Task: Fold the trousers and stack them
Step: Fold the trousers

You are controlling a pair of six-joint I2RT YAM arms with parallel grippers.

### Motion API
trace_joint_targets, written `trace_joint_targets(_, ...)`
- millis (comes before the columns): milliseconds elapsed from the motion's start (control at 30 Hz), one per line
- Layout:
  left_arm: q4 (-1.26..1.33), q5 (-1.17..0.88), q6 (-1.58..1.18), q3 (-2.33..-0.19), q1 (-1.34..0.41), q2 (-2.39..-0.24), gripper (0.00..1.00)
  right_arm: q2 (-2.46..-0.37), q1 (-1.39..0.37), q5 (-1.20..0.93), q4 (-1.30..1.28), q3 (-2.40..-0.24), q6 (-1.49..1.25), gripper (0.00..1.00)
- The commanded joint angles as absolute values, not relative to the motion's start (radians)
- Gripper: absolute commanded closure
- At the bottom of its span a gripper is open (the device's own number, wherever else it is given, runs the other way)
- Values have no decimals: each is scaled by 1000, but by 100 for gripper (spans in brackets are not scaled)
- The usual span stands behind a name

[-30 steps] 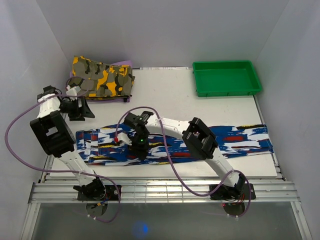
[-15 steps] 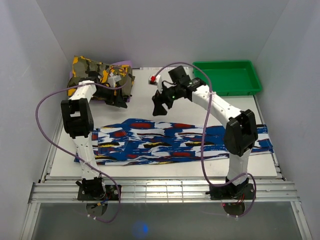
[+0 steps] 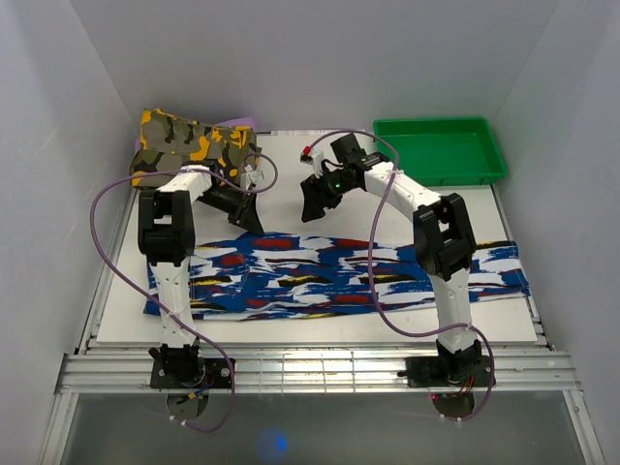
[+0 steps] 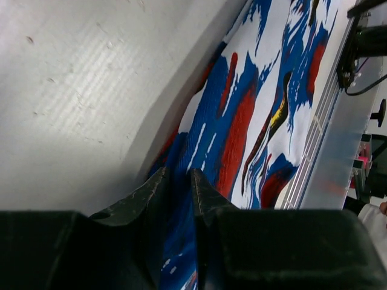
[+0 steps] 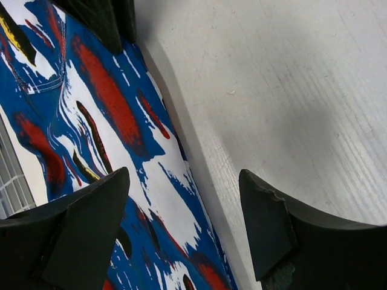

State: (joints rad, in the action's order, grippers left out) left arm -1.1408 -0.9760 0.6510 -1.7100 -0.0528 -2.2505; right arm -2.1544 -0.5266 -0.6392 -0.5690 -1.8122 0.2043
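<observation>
So you're closing your left gripper [image 4: 178,174] on the trousers' far edge, while your right gripper [image 5: 182,175] is hovering spread wide over that edge.

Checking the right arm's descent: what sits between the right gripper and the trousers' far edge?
Nothing. In the right wrist view the open right gripper hangs directly over the far edge of the trousers, with bare table beside it.
</observation>
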Motion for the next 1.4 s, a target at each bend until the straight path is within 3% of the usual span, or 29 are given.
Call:
trace_joint_targets(0, -1172, -968, 765, -1666, -66, -2105, 69, -2164, -522, -673, -545, -1856, 170, 22)
trace_joint_targets(33, -1173, -960, 779, -1658, -69, -2097, 64, -2169, -517, -676, -543, -1858, 170, 22)
trace_joint_targets(67, -1172, -954, 785, -1651, -69, -2091, 54, -2174, -517, -678, -543, -1861, 169, 22)
trace_joint_targets(100, -1163, -942, 790, -1638, -71, -2085, 32, -2181, -515, -684, -543, -1864, 167, 22)
trace_joint_targets(167, -1131, -931, 787, -1629, -71, -2069, 28, -2184, -515, -692, -540, -1862, 161, 22)
trace_joint_targets(300, -1137, -919, 827, -1655, -84, -2072, 54, -2186, -514, -692, -538, -1859, 160, 22)
trace_joint_targets(433, -1140, -894, 893, -1648, -117, -2017, 100, -2198, -497, -693, -537, -1882, 150, 22)
trace_joint_targets(733, -1068, -807, 1006, -1488, -189, -1810, 100, -2247, -502, -762, -531, -1904, 133, 23)
trace_joint_targets(1033, -747, -514, 1135, -1002, -342, -1467, 100, -2298, -554, -816, -505, -1947, 98, 23)
trace_joint_targets(1367, -364, -275, 1132, -577, -449, -1304, 100, -2342, -646, -793, -577, -1979, 199, 23)
